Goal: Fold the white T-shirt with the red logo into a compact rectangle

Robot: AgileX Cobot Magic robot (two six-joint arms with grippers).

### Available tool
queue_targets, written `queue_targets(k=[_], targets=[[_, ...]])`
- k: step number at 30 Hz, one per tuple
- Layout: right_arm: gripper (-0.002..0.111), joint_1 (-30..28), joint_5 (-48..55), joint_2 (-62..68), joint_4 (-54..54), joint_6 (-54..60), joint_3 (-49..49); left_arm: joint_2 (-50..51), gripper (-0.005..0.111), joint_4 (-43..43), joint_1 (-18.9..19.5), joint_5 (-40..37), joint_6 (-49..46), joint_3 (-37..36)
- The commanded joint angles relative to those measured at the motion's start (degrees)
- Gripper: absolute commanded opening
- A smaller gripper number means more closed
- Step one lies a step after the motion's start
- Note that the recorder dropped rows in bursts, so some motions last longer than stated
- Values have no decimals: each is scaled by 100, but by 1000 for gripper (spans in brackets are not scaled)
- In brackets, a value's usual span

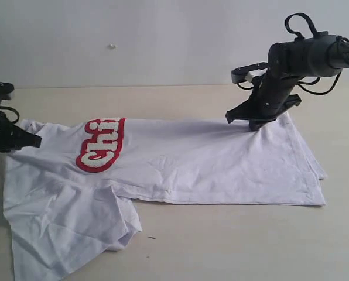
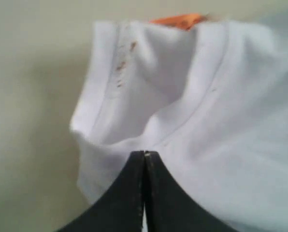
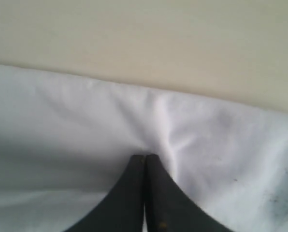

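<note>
A large white cotton T-shirt (image 1: 209, 164) lies half-folded lengthwise on a beige table (image 1: 233, 240), red-outlined logo (image 1: 101, 146) halved, left claw (image 1: 31, 140) clamped near its collar, right claw (image 1: 245, 120) clamped near its hem; likely next, the left lets go to regrip by the logo while the right stays put.

— What can we actually read here?
— Only the lettering of the red logo (image 1: 101, 144) on the white T-shirt (image 1: 209, 164). In the exterior view we make out "Chi", in fuzzy white bubble letters with a thick red outline, slanting up across the cloth.
— Does the word go on?
— The shirt's folded edge cuts it just after the "i". We see a sliver of a further letter but cannot tell which one.
— And the orange tag (image 2: 180, 20) at the collar, in the left wrist view?
— It is too blurred, so we read nothing on it.
— The right wrist view?
— We see only plain white cloth, with no lettering to read.
</note>
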State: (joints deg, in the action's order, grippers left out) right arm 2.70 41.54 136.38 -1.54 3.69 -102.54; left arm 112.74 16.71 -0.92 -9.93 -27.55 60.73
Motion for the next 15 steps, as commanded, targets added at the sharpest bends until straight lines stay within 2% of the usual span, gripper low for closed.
queue_targets(k=[1,3,6,9,10,13,15], targets=[[0,63,-59,-167,324,269,32,-11,0,210,-500,848,-297,-14],[0,63,-124,-273,299,280,32,26,0,196,-700,1149,-297,32],[0,63,-212,-354,299,378,32,217,0,196,-921,1081,-312,297],[0,63,-250,-354,310,377,32,637,0,181,-1076,484,-411,795],[0,63,-248,-354,321,377,32,904,0,181,-1103,45,-433,1088],[0,63,-248,-354,298,377,32,1147,0,214,-1052,-214,-411,1300],[0,21,-262,-251,-65,209,32,1172,0,217,-843,-252,-196,1300]])
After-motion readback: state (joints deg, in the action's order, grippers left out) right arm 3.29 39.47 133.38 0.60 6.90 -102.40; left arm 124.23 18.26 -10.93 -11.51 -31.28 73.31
